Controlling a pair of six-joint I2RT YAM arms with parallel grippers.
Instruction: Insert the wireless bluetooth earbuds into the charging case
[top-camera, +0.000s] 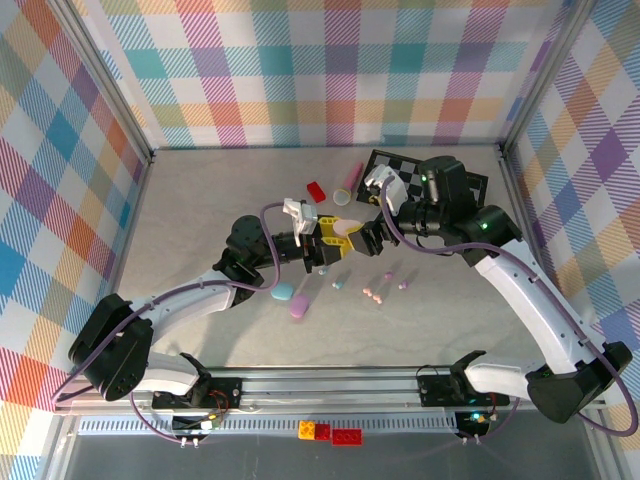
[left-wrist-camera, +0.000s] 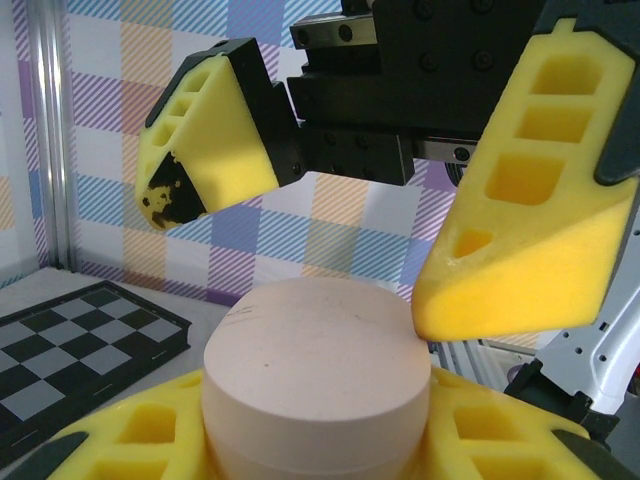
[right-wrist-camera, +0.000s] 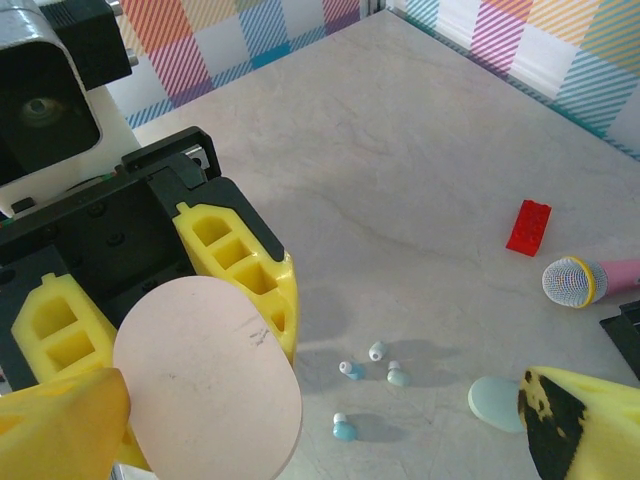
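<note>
Because each of the earbuds (right-wrist-camera: 397, 375) is a tiny, smooth plastic bead, I judge them very light, rigid and slippery, apt to skid or pop out of a hard squeeze. The sensible hold is a gentle one across the rounded body with the very fingertips. Four mint-and-teal ones lie loose on the table (right-wrist-camera: 420, 160), close together, near a light blue case (right-wrist-camera: 495, 403). Pink buds (top-camera: 372, 293) and a purple bud (top-camera: 403, 285) lie nearer the arms' bases.

The left pincer (top-camera: 330, 240) is partly closed, pinching the pink charging case (left-wrist-camera: 318, 360) by its lower half, apparently off the table. That case looks stiff and smooth, so a grip across its flanks suits it. Its lid appears shut, so what is inside cannot be told.

The right pincer (left-wrist-camera: 330, 235) is spread wide, one finger either side above the lid; whether the nearer finger touches it I cannot tell. A blue oval case (top-camera: 283, 292) and a purple case (top-camera: 298, 305) lie on the table, their contents hidden.
</note>
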